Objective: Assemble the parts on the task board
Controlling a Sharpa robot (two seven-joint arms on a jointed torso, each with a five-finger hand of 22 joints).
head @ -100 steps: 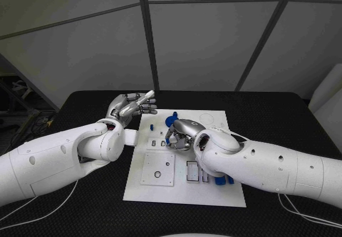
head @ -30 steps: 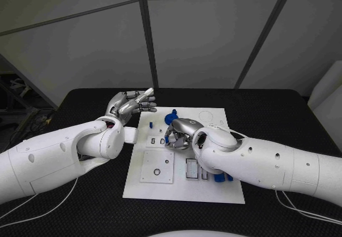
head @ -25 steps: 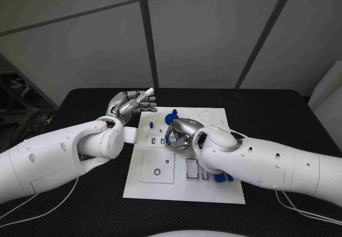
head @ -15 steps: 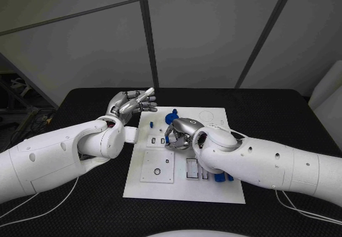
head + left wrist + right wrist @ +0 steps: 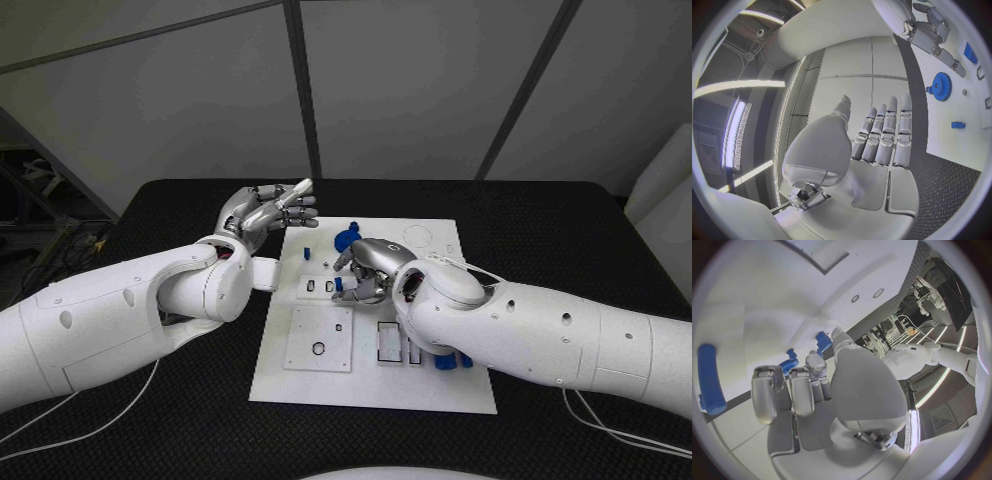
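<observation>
R hand (image 5: 369,270) is the nearer one: it hovers over the board (image 5: 433,385) mid-section, fingers (image 5: 766,392) curled down, with the blue gear (image 5: 346,239) just beyond them on the far side. Can't tell if it's pinching anything; a small blue part shows between the thumb and fingers in the wrist view. A long blue part (image 5: 711,377) lies flat on the board beside the hand. L hand (image 5: 265,213) is raised off the board's far-left corner above the desk (image 5: 577,220), palm sideways, fingers straight & side by side, holding nothing.
</observation>
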